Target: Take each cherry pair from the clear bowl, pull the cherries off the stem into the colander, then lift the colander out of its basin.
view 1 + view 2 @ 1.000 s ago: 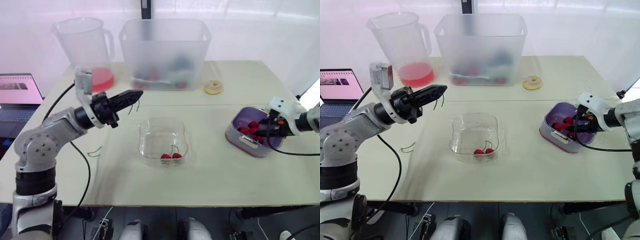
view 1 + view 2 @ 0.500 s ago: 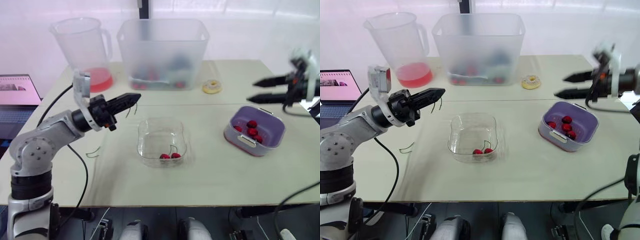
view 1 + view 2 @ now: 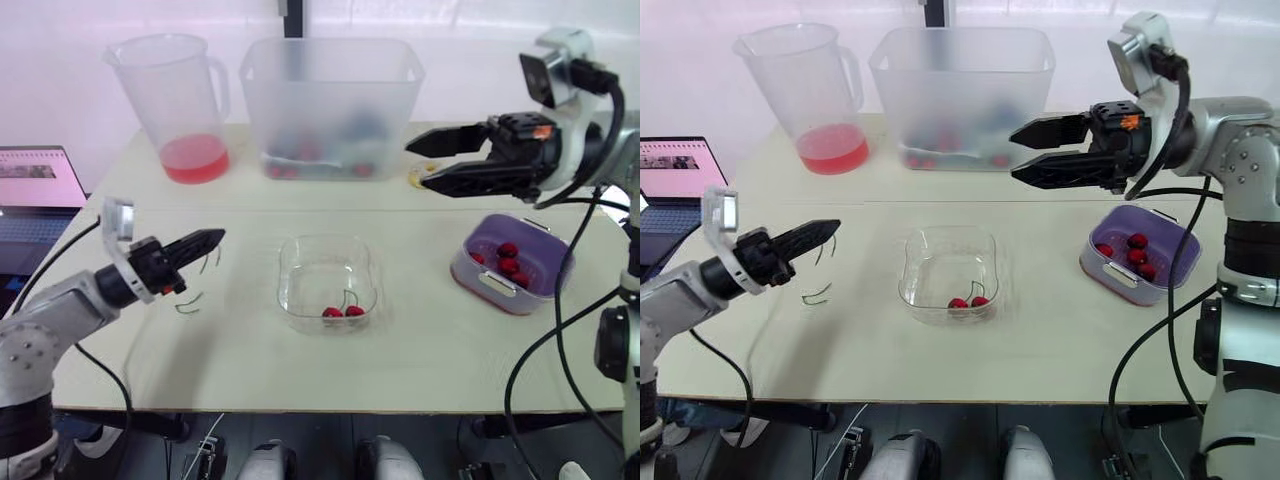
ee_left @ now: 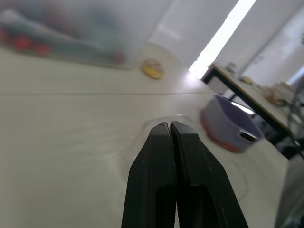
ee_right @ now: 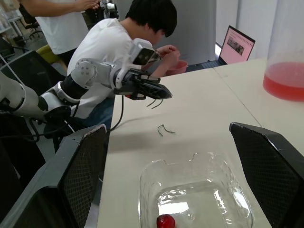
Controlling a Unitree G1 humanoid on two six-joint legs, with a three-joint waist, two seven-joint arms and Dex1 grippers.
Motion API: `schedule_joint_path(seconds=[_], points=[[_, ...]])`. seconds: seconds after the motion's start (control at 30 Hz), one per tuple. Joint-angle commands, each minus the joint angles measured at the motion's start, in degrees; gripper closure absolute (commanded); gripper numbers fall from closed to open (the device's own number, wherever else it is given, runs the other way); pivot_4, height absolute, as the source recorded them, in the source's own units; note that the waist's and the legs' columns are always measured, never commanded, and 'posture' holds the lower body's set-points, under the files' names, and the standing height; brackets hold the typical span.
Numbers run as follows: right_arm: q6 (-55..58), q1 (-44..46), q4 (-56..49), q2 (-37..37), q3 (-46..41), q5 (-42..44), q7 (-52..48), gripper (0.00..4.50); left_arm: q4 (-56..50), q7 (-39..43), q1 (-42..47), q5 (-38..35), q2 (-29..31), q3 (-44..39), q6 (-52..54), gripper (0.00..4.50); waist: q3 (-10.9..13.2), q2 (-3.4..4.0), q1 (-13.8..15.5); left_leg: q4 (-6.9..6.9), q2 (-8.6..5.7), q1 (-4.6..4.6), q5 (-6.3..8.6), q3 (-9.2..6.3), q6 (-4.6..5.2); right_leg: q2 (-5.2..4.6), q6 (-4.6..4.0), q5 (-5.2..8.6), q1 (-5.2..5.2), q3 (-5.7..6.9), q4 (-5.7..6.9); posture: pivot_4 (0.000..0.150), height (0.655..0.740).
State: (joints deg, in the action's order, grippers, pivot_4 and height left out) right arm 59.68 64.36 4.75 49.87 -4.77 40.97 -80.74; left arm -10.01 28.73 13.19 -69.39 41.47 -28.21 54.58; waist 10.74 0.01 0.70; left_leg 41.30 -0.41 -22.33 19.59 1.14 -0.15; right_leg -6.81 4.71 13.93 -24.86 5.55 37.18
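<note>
The left gripper hovers low over the pale bench, left of the bowl. Its jaws are pressed together on a thin green stem that dangles from the tips. A second bare green stem lies on the bench close under it.

To the right, the square clear plastic bowl holds one pair of red cherries at its near end. They sit side by side across the bowl, and their joined stem arches up toward the far wall.

Further right, the right gripper hangs high above the bench beyond the bowl's far right corner. Its jaws are spread wide, one above the other, pointing left. The pair lies below it and nearer the robot. With the left jaws occupied, the right arm looks the freer one to reach down.

The purple colander, holding loose red cherries, sits well right of the bowl.
</note>
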Motion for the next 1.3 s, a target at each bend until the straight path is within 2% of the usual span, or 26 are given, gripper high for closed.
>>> schedule_joint_path(seconds=[0.03, 0.13, 0.3, 0.4, 0.47, 0.63, 0.87, 1.0, 1.2, 1.3], points=[[-1.4, 0.2, -2.0, 0.0, -1.0, 1.4, 0.8, 0.03, 7.4, -4.9, -1.8, -0.1, -0.7, -2.3, 3.3, 4.5, 0.0, 0.0, 0.0, -0.01, 0.01, 0.0, 0.0, 0.0, 0.0, 0.01, 0.0, 0.0, 0.0, 0.0, 0.0, 0.15, 0.6886], [-1.4, -0.2, -2.7, -0.2, -1.0, 1.9, 1.6, 0.03, 11.7, -5.9, -3.1, 1.9, -1.1, -1.9, 4.2, 4.5, 0.0, -0.01, -0.1, -0.04, 0.0, -0.01, 0.01, 0.01, 0.02, 0.01, 0.0, 0.0, -0.02, 0.0, -0.01, 0.15, 0.6886], [-0.7, -1.3, -4.6, -0.2, -1.8, 3.5, 3.5, 0.03, 19.3, -0.6, -4.0, 8.5, 0.4, 0.0, 2.2, 4.5, 0.0, -0.02, -0.1, -0.06, 0.02, -0.03, 0.01, 0.06, 0.02, 0.02, 0.0, 0.0, -0.11, 0.0, 0.01, 0.15, 0.6886], [-0.6, -1.8, -4.6, -0.4, -2.0, 4.1, 4.9, 0.0, 22.2, -0.4, -1.7, 9.6, 0.2, -1.8, 1.7, 3.62, 0.0, -0.04, 0.0, -0.05, 0.01, -0.03, 0.01, 0.06, 0.02, 0.0, 0.0, 0.0, -0.11, 0.0, 0.02, 0.15, 0.6886], [-0.6, -2.0, -4.3, -0.4, -2.0, 4.4, 5.4, 0.0, 22.7, 0.1, -1.1, 9.9, 0.6, -2.6, 1.8, 2.78, 0.0, -0.06, 0.0, -0.05, 0.01, -0.04, 0.01, 0.05, 0.01, 0.0, 0.0, 0.0, -0.11, 0.0, 0.02, 0.15, 0.6886], [-1.1, -2.3, -3.9, -0.2, -1.2, 4.3, 5.0, 0.0, 23.0, 1.6, -0.6, 10.3, 3.0, -6.4, 1.7, 0.07, 0.0, -0.06, -0.4, -0.09, 0.04, -0.04, 0.01, 0.06, 0.01, -0.05, 0.0, 0.0, -0.16, -0.02, 0.01, 0.15, 0.6886], [-1.8, -2.1, -2.5, 1.1, 2.3, 1.7, 3.6, 0.0, 17.4, 7.1, 0.3, 9.9, 9.7, -10.8, 0.5, 0.02, 0.0, -0.09, -0.6, -0.13, 0.06, -0.07, 0.01, 0.09, 0.0, -0.06, 0.0, 0.0, -0.23, -0.04, 0.0, 0.15, 0.6886], [-4.2, -1.4, -3.4, 3.7, 6.2, -1.4, 0.9, 0.0, 5.3, 22.4, -4.9, 14.6, 16.3, -7.0, -6.5, 0.02, 0.0, -0.1, -0.5, -0.13, 0.02, -0.13, 0.02, 0.11, 0.0, -0.11, 0.0, 0.0, -0.28, -0.05, -0.02, 0.15, 0.6886], [-8.4, 0.5, -4.1, 5.2, 10.8, -5.8, -2.5, 0.0, -5.1, 34.9, -5.2, 22.5, 20.2, -1.3, -20.2, 0.02, 0.0, -0.07, -0.6, -0.17, 0.06, -0.12, 0.0, 0.18, -0.03, -0.04, -0.02, -0.01, -0.34, -0.08, 0.0, 0.15, 0.6886], [-9.6, 0.6, -4.9, 5.4, 12.6, -7.5, -3.3, 0.0, -11.7, 38.0, -7.4, 19.2, 21.5, -1.2, -17.2, 0.02, 0.0, -0.07, -1.1, -0.25, 0.07, -0.14, 0.01, 0.2, -0.02, -0.04, -0.02, -0.01, -0.37, -0.09, -0.05, 0.15, 0.6886]])
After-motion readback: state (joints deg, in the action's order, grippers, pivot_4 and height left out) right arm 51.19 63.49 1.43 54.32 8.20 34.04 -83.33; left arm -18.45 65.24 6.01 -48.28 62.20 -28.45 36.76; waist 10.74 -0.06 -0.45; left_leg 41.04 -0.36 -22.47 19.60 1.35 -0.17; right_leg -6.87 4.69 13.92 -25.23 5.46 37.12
